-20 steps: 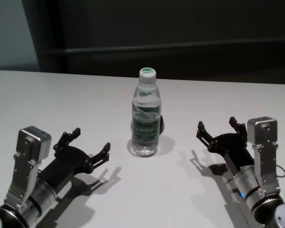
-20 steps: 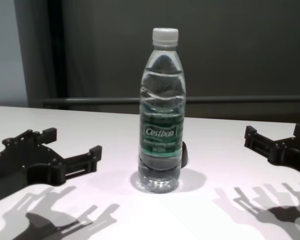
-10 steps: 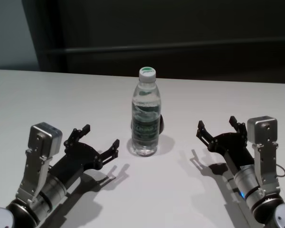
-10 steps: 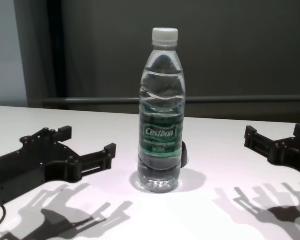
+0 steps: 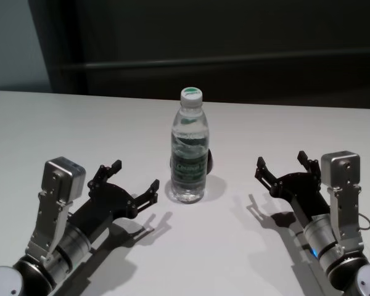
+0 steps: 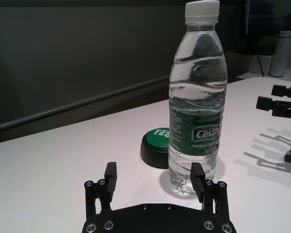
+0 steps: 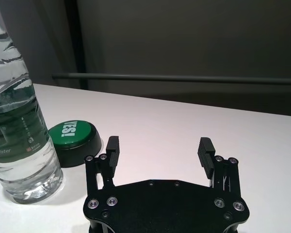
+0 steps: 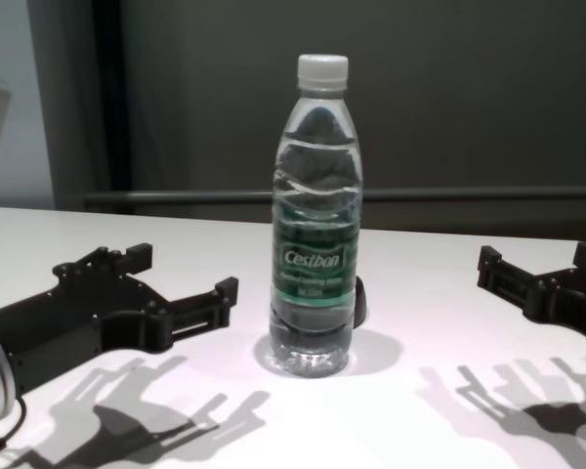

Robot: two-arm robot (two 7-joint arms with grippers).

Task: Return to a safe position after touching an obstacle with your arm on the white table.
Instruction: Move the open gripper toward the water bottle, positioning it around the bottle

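Standing upright mid-table (image 5: 80,123), the bottle (image 5: 189,157) has the left gripper (image 5: 134,179), jaws apart, just beside it but not touching, so contact seems pending, then retreat; the right gripper (image 5: 282,165) waits apart, open-jawed.

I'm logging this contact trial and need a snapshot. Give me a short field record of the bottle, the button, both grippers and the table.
bottle: clear water bottle with white cap and green label, upright on the table
button: dark round button with green top, right behind the bottle
left gripper: left gripper, fingers open, low over the table, one fingertip close to the bottle's base, a gap still showing
right gripper: right gripper, fingers open, off to the bottle's right, well apart
table: white table
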